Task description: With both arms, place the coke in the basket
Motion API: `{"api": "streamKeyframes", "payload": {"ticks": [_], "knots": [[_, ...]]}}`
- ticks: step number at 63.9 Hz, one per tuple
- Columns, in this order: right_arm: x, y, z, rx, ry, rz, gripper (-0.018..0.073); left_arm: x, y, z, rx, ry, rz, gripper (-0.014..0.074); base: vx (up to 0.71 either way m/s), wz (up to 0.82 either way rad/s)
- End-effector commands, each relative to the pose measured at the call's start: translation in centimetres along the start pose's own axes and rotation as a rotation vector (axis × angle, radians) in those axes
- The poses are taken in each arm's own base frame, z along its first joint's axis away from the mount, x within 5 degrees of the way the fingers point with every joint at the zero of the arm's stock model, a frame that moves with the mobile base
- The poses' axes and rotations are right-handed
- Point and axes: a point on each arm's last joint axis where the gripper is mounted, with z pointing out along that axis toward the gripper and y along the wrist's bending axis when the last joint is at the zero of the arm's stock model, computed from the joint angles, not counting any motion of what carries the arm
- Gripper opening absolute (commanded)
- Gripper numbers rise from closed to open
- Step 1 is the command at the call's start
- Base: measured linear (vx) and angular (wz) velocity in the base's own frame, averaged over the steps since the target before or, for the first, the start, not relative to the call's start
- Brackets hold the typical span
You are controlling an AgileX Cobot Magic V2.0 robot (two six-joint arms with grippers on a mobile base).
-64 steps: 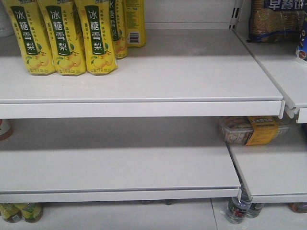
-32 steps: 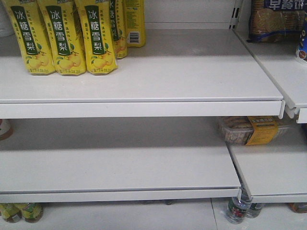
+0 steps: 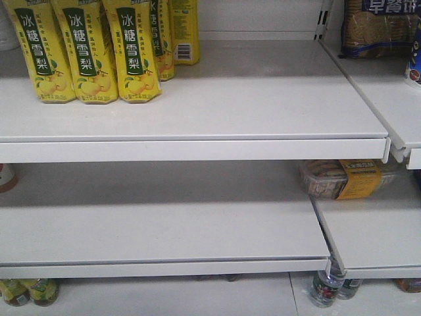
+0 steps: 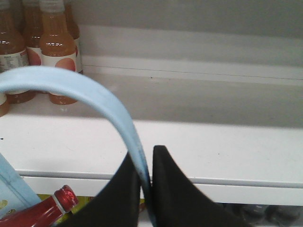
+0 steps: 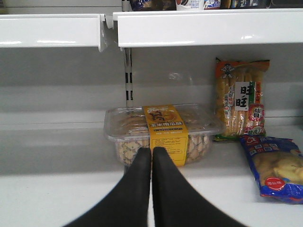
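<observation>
In the left wrist view my left gripper [image 4: 146, 158] is shut on the thin light blue loop handle [image 4: 75, 85] of the basket, whose blue wall [image 4: 10, 187] shows at the bottom left. The coke [image 4: 45, 215], red with a red cap, lies below the handle at the bottom left, mostly cut off by the frame edge. In the right wrist view my right gripper [image 5: 151, 151] is shut and empty, pointing at a shelf. The front view shows neither grippers, coke nor basket.
White shelves [image 3: 197, 141] fill the front view, with yellow pear-drink bottles [image 3: 85, 52] at top left. A clear biscuit box with a yellow band [image 5: 163, 132] and snack bags [image 5: 239, 97] lie ahead of the right gripper. Orange drink bottles [image 4: 57, 52] stand behind the handle.
</observation>
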Motion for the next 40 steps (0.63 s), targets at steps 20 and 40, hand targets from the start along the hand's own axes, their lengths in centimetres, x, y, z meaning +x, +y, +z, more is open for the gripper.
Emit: {"api": "streamKeyframes", "payload": {"ticks": [20, 40], "knots": [[-0.57, 0.02, -0.08, 0.001, -0.087, -0.028, -0.0005, -2.48, -0.42, -0.67, 0.027, -0.197, 0.092, -0.0006, 0.00, 0.00], [-0.57, 0.02, -0.08, 0.001, -0.087, -0.028, -0.0005, -2.48, -0.42, -0.67, 0.027, -0.197, 0.092, -0.0006, 0.00, 0.00]]}}
